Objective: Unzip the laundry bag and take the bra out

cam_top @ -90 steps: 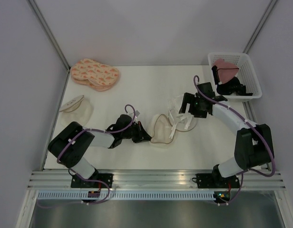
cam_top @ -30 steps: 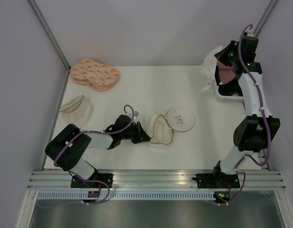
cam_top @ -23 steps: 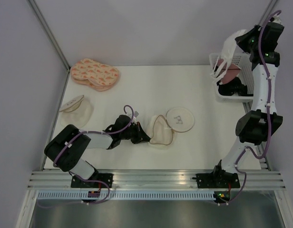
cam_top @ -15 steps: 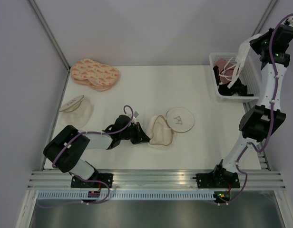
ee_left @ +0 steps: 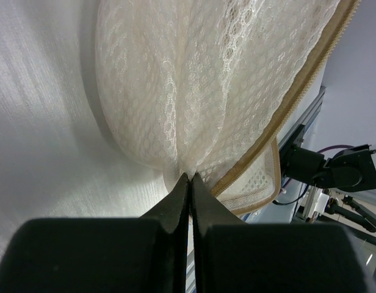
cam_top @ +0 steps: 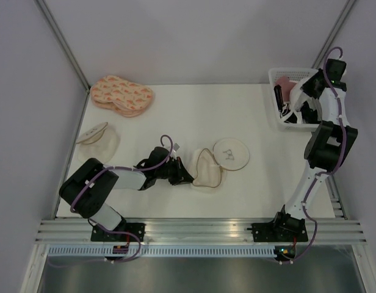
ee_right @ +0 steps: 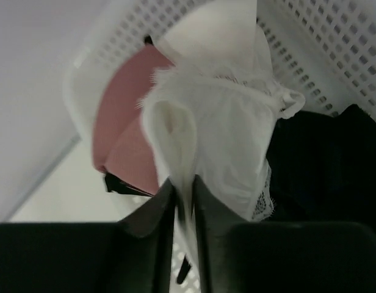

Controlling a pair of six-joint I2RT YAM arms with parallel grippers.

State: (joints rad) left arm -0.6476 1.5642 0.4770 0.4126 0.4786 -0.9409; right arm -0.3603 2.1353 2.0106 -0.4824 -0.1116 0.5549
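The right claw (ee_right: 183,210) pinches a fold of the soft white bra (ee_right: 227,137), lace-edged, over the white lattice basket (ee_right: 334,49) holding a pink garment (ee_right: 124,131). The left claw (ee_left: 189,186) is pressed together on the honeycomb mesh of the tan-rimmed laundry bag (ee_left: 176,79), open mid-table (cam_top: 176,110). Its black mark seems too small to read.
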